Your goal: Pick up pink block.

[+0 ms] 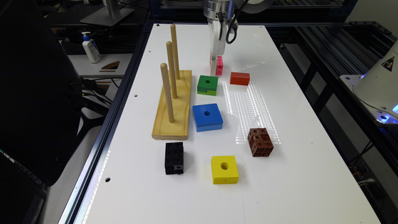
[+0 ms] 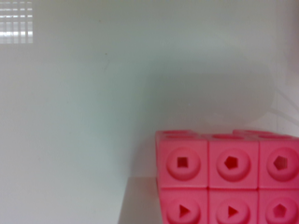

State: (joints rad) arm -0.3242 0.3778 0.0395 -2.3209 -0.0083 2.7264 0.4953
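One arm reaches down from the far end of the white table (image 1: 279, 174), its claw (image 1: 214, 66) low at the pink block (image 1: 219, 65) and touching it on the exterior view's left. Whether the claw is open or closed on the block cannot be told: the exterior view gives just a white part against the block. In the wrist view the pink block (image 2: 229, 179) sits close up, its linked mini-cubes showing round recesses with small shaped holes, and bare table behind it.

The pink block stands toward the table's far end, near the red block (image 1: 239, 78), which lies a little nearer the camera and to the exterior view's right. The green block (image 1: 207, 85), with a round hole on top, sits just in front of the pink one. Nearer still is the blue block (image 1: 207, 117), also holed. A wooden base (image 1: 174, 119) with three upright pegs (image 1: 171, 70) lies along the exterior view's left of these. Toward the near end are the black cube (image 1: 174, 157), the yellow block (image 1: 224, 169) and the brown cube (image 1: 260, 142), each well apart from the pink block. A pump bottle (image 1: 90, 47) stands off the table at the exterior view's left
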